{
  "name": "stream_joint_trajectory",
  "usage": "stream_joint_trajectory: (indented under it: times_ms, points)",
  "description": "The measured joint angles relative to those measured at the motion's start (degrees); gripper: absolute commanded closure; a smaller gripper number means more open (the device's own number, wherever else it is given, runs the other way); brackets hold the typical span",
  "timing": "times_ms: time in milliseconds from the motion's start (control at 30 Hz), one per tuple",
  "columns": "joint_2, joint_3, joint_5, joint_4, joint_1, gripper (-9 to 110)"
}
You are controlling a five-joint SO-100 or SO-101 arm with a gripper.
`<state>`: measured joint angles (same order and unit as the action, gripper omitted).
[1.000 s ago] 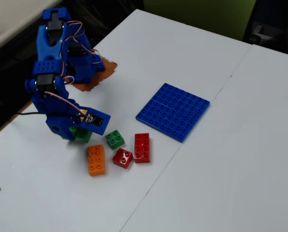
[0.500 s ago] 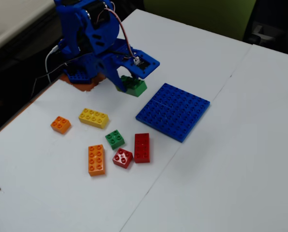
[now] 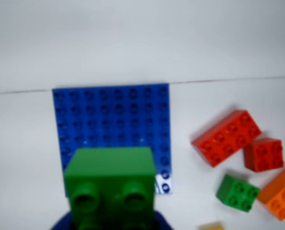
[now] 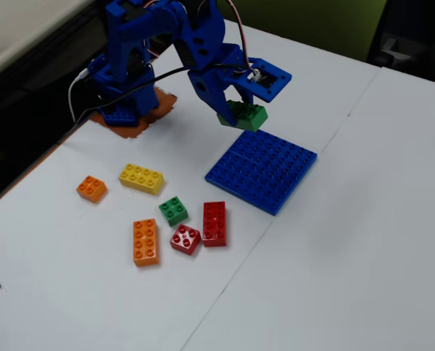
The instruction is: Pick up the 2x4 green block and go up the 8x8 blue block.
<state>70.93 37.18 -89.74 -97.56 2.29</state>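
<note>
In the fixed view the gripper (image 4: 235,110) clasps the 2x4 green block (image 4: 243,115) in the air, upper centre, above the 8x8 blue block (image 4: 265,172). Lower left lie six loose bricks: two orange (image 4: 145,242), two red (image 4: 214,222), one yellow brick (image 4: 141,178), one small green brick (image 4: 173,210). The wrist view omits the small orange brick (image 4: 91,189).

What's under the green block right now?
The 2x4 green block, held by the gripper, hangs above the 8x8 blue block. In the wrist view it covers some plate studs.
</note>
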Motion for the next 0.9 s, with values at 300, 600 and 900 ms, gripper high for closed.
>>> stream_joint_trajectory:
  times_ms: [300,600,900]
  points:
    - [-2.7,5.2,6.5,5.4,-4.2,101]
    - [-2.8,11.5,14.9,12.4,-4.3,101]
    - [-5.4,12.4,8.3,14.0,-2.4,101]
